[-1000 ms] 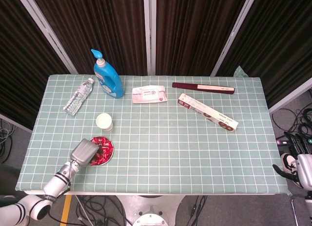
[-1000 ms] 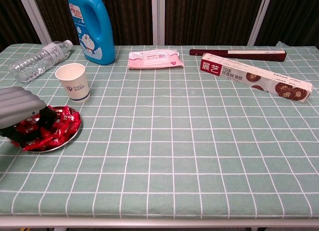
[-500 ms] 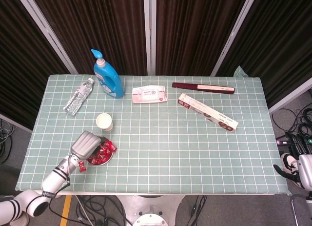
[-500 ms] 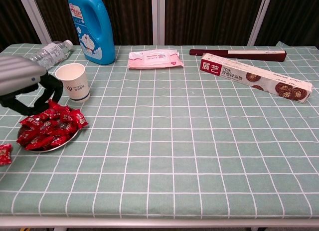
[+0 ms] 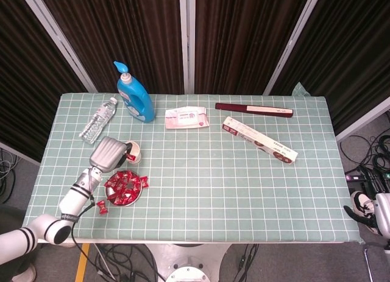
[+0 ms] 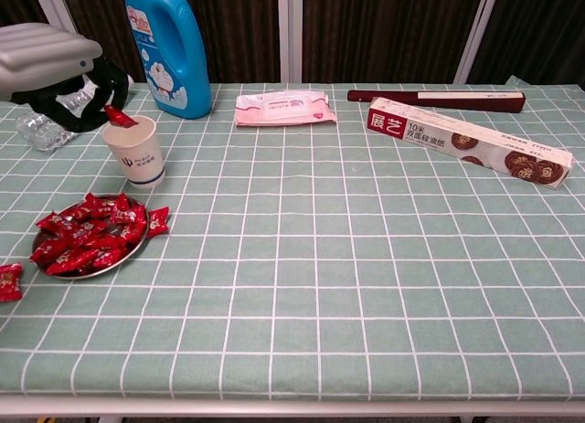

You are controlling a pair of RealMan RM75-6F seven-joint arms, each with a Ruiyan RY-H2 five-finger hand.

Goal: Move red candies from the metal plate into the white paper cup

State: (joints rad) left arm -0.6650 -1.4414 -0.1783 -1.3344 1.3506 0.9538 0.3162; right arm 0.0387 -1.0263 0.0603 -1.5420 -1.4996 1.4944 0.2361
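Chest view showed the left hand (image 6: 57, 76) pinching a red candy (image 6: 119, 117) directly above the white paper cup's (image 6: 134, 151) mouth.

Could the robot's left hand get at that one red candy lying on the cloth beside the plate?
Probably yes. The stray candy lies in the open beside the metal plate, nothing covering it, on the left hand's side. But that hand holds a candy over the paper cup.

table (image 5: 244, 190): green checked cloth | behind: dark curtains (image 5: 244, 32), pale metal posts (image 5: 186, 38) | floor (image 5: 365, 142): grey, seemingly carpet, cables (image 5: 381, 151) at right
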